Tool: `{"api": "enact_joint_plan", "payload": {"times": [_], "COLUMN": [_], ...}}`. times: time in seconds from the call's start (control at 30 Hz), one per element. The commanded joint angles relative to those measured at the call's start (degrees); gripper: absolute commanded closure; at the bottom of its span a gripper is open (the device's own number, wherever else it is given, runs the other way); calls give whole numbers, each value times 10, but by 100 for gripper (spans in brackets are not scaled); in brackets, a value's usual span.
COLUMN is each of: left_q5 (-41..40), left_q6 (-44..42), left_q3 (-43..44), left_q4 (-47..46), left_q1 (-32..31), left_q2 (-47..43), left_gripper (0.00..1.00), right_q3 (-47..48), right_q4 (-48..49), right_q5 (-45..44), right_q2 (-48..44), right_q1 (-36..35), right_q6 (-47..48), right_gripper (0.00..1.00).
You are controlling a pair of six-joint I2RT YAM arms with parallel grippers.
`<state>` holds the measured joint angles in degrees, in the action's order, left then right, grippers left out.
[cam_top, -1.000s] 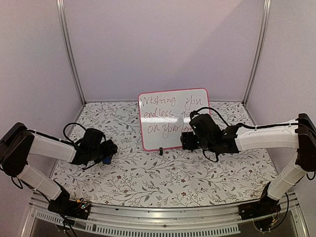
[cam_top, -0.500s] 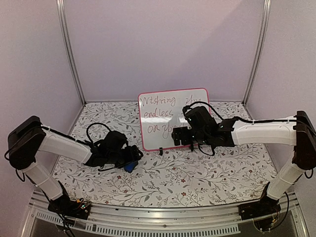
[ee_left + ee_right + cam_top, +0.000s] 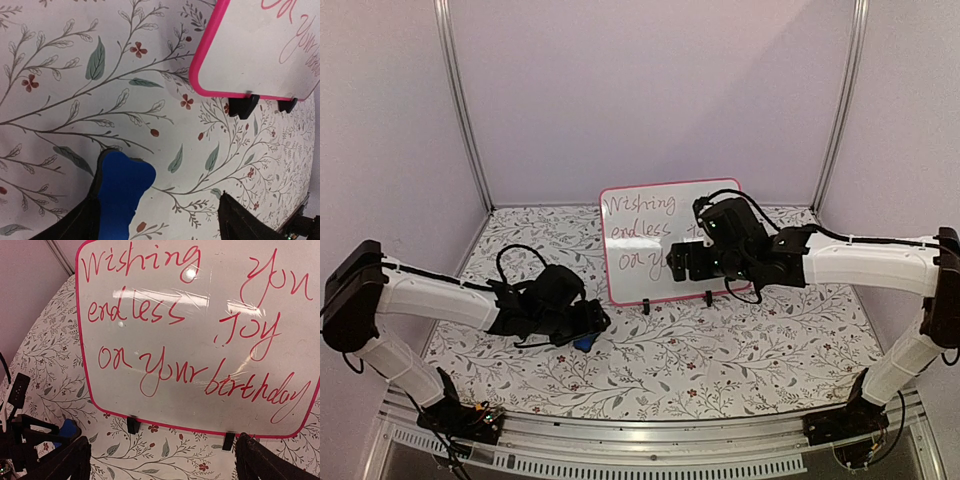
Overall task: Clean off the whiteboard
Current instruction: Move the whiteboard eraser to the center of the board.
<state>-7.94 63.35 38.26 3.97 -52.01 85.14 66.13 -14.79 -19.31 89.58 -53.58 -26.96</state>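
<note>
Three lilac walls (image 3: 650,100) enclose a floral tablecloth (image 3: 720,360); right fingers (image 3: 265,462) spread wide at whiteboard (image 3: 200,340); left fingers (image 3: 245,225): grip unclear.

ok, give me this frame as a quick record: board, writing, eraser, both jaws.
whiteboard: upright on black feet at the back of the table, pink frame
writing: red, covers the board, nothing erased
eraser: blue, against one finger of the left gripper
left jaws: wide apart; grip on the eraser unclear
right gripper: jaws open, empty, facing the board
</note>
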Motion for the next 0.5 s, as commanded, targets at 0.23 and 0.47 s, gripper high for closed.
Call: {"api": "enact_joint_plan", "payload": {"times": [0.23, 0.47], "left_q5": [12, -25], "left_q6": [-13, -3], "left_q3": [17, 39], "left_q4": [18, 17], "left_q1": [-27, -71], "left_q2": [51, -12], "left_gripper": [19, 18], "right_q3": [-14, 7], "right_q4": [-18, -29], "right_q5": [10, 39], "right_q2": [-51, -25], "right_q1": [-2, -2], "right_q6": [-18, -17], "right_gripper": [1, 1]}}
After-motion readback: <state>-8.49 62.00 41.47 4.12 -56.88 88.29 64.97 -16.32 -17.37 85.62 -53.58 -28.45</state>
